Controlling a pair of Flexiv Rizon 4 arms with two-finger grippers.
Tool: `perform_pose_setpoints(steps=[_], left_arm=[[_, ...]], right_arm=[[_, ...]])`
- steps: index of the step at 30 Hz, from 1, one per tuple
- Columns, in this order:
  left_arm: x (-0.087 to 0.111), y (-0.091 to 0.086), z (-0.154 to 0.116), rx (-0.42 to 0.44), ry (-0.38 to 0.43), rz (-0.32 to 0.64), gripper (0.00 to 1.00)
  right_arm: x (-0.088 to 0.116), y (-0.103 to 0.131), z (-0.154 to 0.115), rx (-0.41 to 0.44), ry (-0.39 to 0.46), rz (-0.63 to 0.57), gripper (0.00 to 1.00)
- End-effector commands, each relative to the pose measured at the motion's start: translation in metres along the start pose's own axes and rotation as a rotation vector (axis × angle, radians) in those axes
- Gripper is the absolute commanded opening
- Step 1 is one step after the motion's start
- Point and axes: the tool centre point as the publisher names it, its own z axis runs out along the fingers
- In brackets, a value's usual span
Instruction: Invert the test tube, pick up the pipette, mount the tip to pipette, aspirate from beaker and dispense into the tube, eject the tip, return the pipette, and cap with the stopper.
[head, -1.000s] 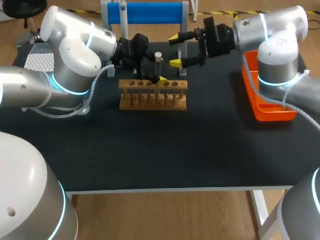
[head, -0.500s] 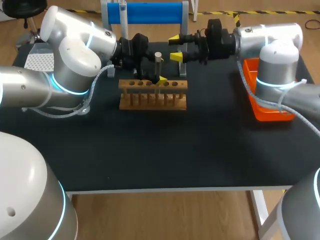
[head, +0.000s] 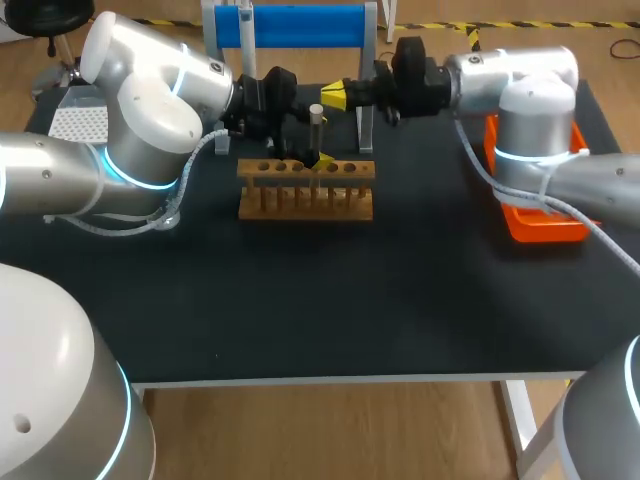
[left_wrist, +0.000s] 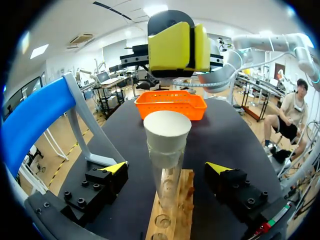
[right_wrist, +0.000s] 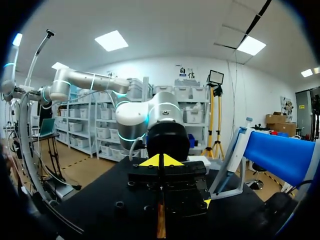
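The head and left wrist views show the test tube (left_wrist: 167, 180) plainly. It stands upright in the wooden rack (left_wrist: 172, 220) with a pale stopper (left_wrist: 167, 131) in its mouth, between the left gripper's (left_wrist: 166, 169) widely spread fingers, neither of which touches it. The right gripper (left_wrist: 177, 46) hangs near the stopper's top, its yellow tips pressed together on nothing. The right wrist view hides the stopper. The blue pipette stand (head: 290, 25) crowds in close behind at the far edge of the table (head: 320, 300), and the orange basket (head: 540, 225) sits well apart.
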Motion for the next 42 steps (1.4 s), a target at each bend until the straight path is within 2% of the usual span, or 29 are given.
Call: perform_pose_setpoints(steps=[1, 17, 35, 42], left_arm=[[0.000, 0.000, 0.000, 0.000, -0.001, -0.001, 1.00], [0.000, 0.000, 0.000, 0.000, -0.001, -0.001, 1.00], [0.000, 0.000, 0.000, 0.000, -0.001, -0.001, 1.00], [0.000, 0.000, 0.000, 0.000, -0.001, -0.001, 1.00]], right_arm=[[-0.007, -0.003, 0.004, 0.010, 0.022, 0.006, 0.00], [-0.007, -0.017, 0.011, 0.031, 0.031, 0.036, 0.00], [-0.005, -0.045, 0.016, 0.109, 0.042, 0.134, 0.00], [-0.004, -0.044, 0.014, 0.092, 0.027, 0.129, 0.00]])
